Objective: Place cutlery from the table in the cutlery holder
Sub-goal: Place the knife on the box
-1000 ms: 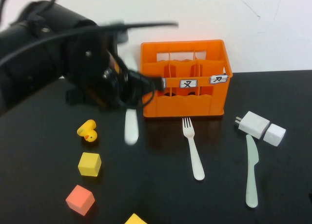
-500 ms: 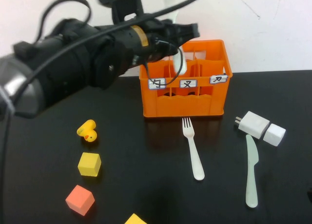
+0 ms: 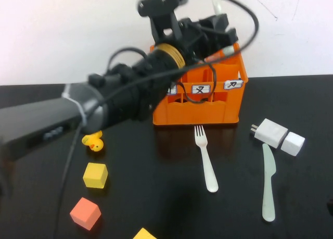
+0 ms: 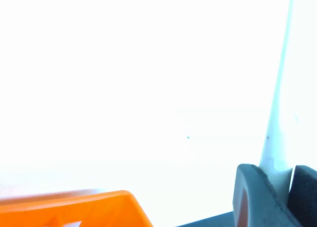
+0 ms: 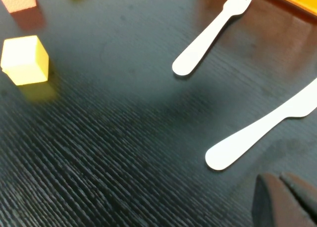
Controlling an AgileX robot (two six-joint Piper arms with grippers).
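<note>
- My left end effector (image 4: 270, 195) hangs over the far side of the orange crate (image 3: 200, 106), its dark fingers (image 4: 252, 197) pinched on the handle of a slim white knife (image 4: 277, 123).
- In the left wrist view that knife rises thin and pale from between the fingers, and an orange corner of the crate shows below it.
- From the high view my left arm reaches across the crate's top; only a white tip of the held knife shows above it, against the wall.
- The crate stands upright on the glossy black worktop (image 3: 166, 208), with slatted sides, divided slots and small white labels (image 3: 201, 89) on its front.
- A white four-tined fork (image 3: 206, 158) lies flat just in front of the crate, tines toward it.
- A pale greenish-white knife (image 3: 268, 181) lies flat further right, well apart from the crate, its tip near two white charger blocks (image 3: 278, 136).
- My right end effector (image 5: 285, 200) is closed and holds nothing; it hovers well above the worktop near the handle end of the greenish knife.
- Left of the crate sit a yellow duck (image 3: 93, 140), a yellow cube (image 3: 95, 175) and an orange cube (image 3: 85, 213).
</note>
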